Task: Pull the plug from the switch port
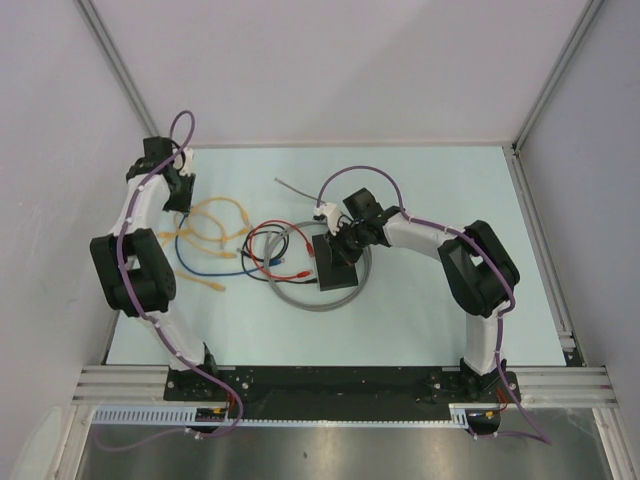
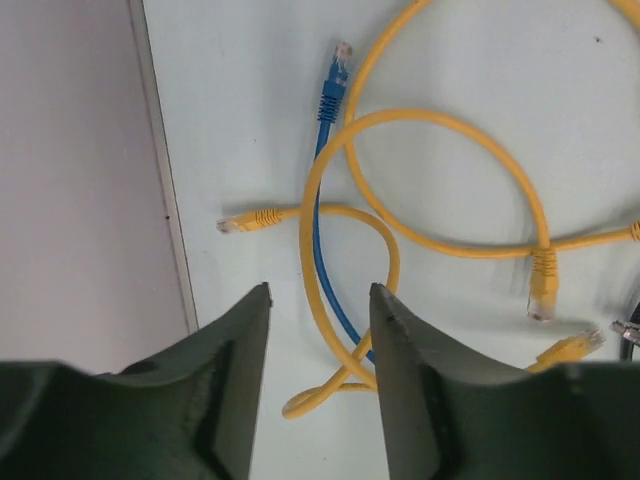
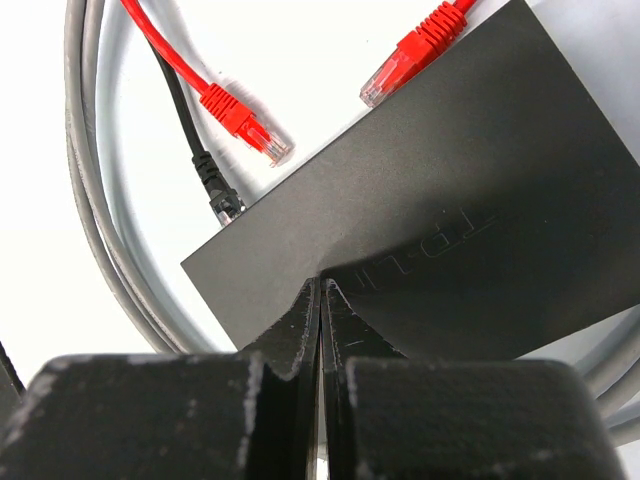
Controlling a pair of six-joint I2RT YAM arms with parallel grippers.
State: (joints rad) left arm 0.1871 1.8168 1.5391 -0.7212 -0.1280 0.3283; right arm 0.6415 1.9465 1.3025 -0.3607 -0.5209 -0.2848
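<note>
The small flat matte-black rectangular switch [image 3: 470, 220] lies mid-frame on the pale table [image 1: 420, 320], ringed by grey cable [image 3: 90, 200]. The right claw [image 3: 320, 290] is pressed together and empty over the switch's lower edge. A red plug [image 3: 415, 50] and a black plug [image 3: 212, 185] lie at its upper-left edge; the ports are hidden. The left claw [image 2: 320, 292] hangs spread at upper left over yellow cables [image 2: 450, 130]. I'd call this the approach. Next, the left claw will close.

Grey cable coil [image 3: 90, 200] ringing the switch [image 3: 480, 180], red plugs [image 3: 245, 120] and a black plug [image 3: 215, 185] crowding one edge (black at the corner), open table [image 1: 400, 330] to the right, yellow leads [image 2: 430, 130] cluttering the left.
</note>
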